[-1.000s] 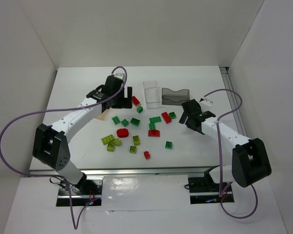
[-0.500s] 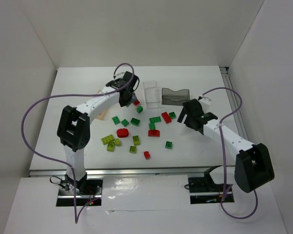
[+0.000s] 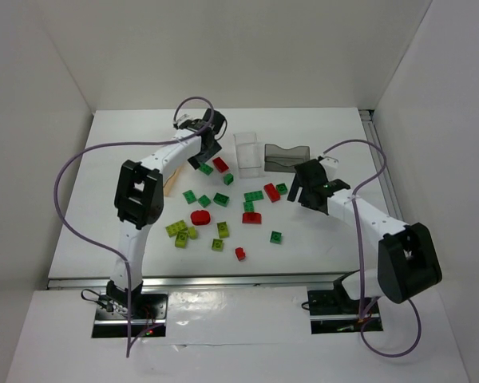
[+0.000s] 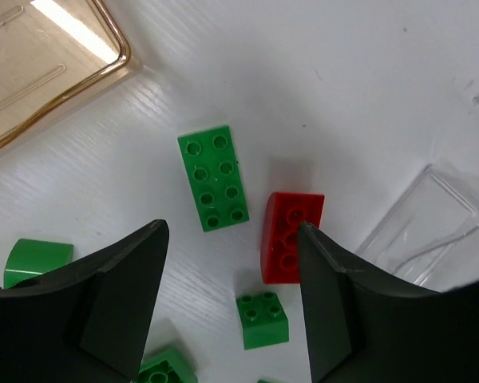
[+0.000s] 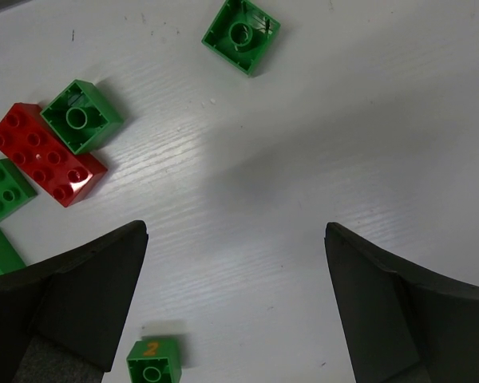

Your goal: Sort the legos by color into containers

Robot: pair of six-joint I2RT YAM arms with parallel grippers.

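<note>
On the white table (image 3: 327,247), the legos (image 3: 199,216) are lying loose beside the tan box (image 4: 48,80), clear box (image 3: 247,150) and grey box (image 3: 287,155). The left gripper (image 4: 230,230) and right gripper (image 5: 235,231) are hanging spread, empty. The left seems to be targeting 1 green brick (image 4: 214,177); dropping needs care, a red brick (image 4: 291,236) lying just beside.

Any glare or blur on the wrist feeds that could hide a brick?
Left wrist: a bright streak glares on the tan box, but the long green brick and red brick are sharp; the near fingers look soft. Right wrist: a pale hot spot on the table, nothing hidden. Top view: even light, soft shadows.
</note>
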